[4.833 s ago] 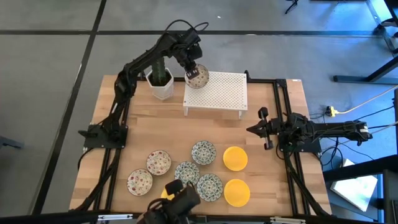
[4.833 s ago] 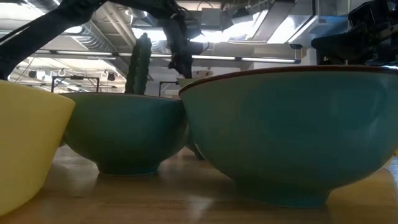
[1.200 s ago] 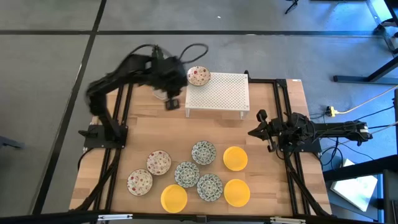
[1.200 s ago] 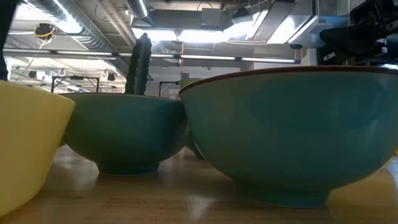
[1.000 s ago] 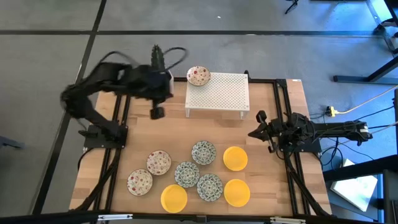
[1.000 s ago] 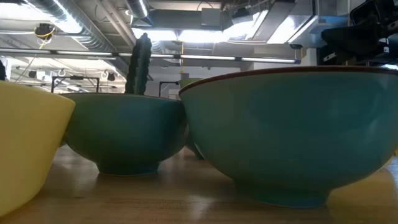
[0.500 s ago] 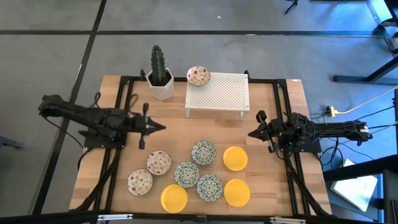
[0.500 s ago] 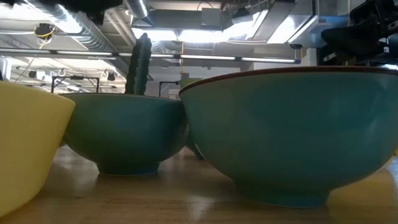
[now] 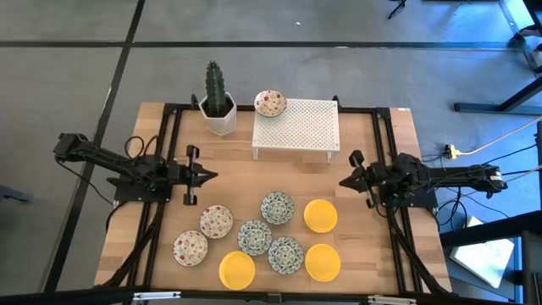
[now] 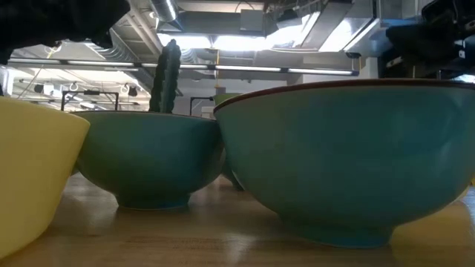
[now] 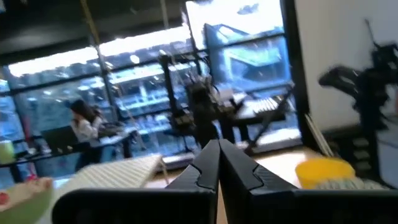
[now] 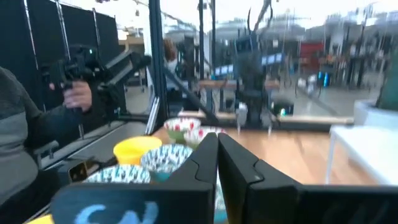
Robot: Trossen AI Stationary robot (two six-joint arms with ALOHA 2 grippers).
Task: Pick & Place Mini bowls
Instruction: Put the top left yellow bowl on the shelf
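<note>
On the wooden table [image 9: 356, 254], one red-specked bowl [image 9: 270, 102] sits on the white rack [image 9: 296, 127]; eight mini bowls [image 9: 254, 236] wait. My left gripper [image 9: 207, 175] and right gripper [image 9: 345, 181] are closed, empty.

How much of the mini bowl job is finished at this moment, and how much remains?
Done: one red-speckled bowl sits on the corner of the white rack nearest the cactus pot. In hand: nothing; the left tool and right tool are shut and empty, high over the table. Left: eight bowls on the table, such as a yellow bowl.
</note>
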